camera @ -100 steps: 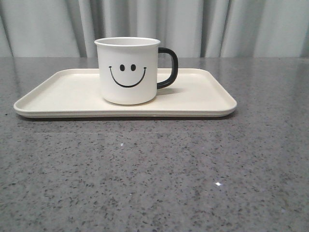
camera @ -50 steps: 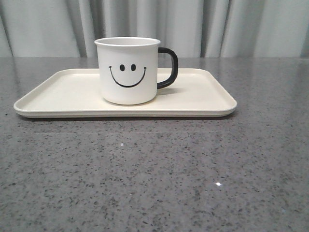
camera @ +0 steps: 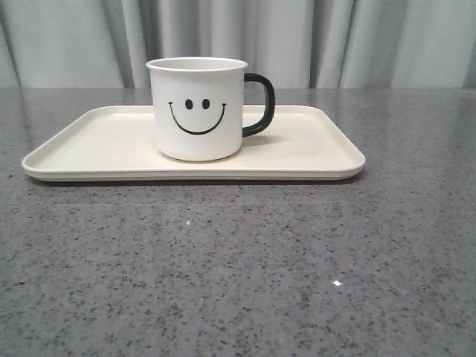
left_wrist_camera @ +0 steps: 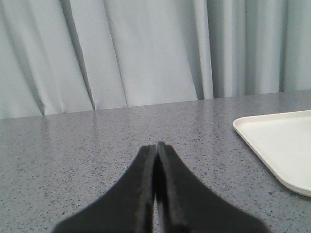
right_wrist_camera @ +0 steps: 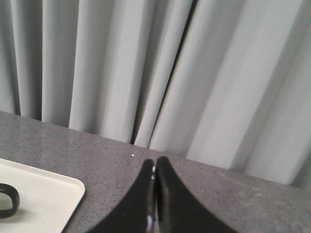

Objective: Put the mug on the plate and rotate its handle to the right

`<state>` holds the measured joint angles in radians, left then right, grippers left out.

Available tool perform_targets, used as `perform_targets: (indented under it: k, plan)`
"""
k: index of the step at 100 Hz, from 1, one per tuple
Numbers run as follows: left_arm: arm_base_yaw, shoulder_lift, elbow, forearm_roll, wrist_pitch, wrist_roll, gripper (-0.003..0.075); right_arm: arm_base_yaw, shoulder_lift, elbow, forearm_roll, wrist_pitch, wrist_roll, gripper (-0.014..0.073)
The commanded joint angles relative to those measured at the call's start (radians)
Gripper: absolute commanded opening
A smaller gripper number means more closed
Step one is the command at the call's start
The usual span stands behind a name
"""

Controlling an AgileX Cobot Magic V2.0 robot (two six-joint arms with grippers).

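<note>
The white mug [camera: 197, 108] with a black smiley face stands upright on the cream plate [camera: 89, 149], a little left of its middle. Its black handle [camera: 260, 104] points to the right in the front view. A slice of the handle [right_wrist_camera: 7, 200] shows in the right wrist view over the plate's corner [right_wrist_camera: 53, 199]. My left gripper [left_wrist_camera: 156, 145] is shut and empty above bare table, with the plate's edge [left_wrist_camera: 277, 145] off to one side. My right gripper [right_wrist_camera: 155, 161] is shut too, holding nothing. Neither gripper appears in the front view.
The grey speckled table [camera: 238, 268] stretches in front of the plate. Pale curtains [camera: 335, 41] hang behind the table's far edge.
</note>
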<state>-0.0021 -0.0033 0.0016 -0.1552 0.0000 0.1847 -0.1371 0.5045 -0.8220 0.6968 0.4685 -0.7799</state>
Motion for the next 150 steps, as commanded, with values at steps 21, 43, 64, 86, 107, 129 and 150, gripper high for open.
perform_targets:
  k: [21, 43, 64, 86, 107, 129, 150]
  plan:
    - [-0.005, -0.03, 0.007, -0.007, -0.072, -0.002, -0.002, 0.125, -0.19, 0.107, 0.0, -0.072, -0.007, -0.0069]
    - [-0.005, -0.03, 0.007, -0.007, -0.072, -0.002, -0.002, 0.186, -0.365, 0.359, 0.015, -0.163, -0.007, -0.0069]
    - [-0.005, -0.03, 0.007, -0.007, -0.072, -0.002, -0.002, 0.186, -0.467, 0.566, 0.07, -0.27, -0.007, -0.0069]
    - [-0.005, -0.03, 0.007, -0.007, -0.072, -0.002, -0.002, 0.186, -0.536, 0.709, 0.117, -0.392, -0.007, -0.0069]
    - [-0.005, -0.03, 0.007, -0.007, -0.072, -0.002, -0.002, 0.186, -0.536, 0.778, 0.165, -0.431, -0.007, -0.0069]
    - [-0.005, -0.03, 0.007, -0.007, -0.072, -0.002, -0.002, 0.186, -0.536, 0.843, 0.166, -0.435, -0.007, -0.0069]
    - [-0.005, -0.03, 0.007, -0.007, -0.072, -0.002, -0.002, 0.192, -0.536, 0.85, 0.167, -0.431, -0.007, -0.0069]
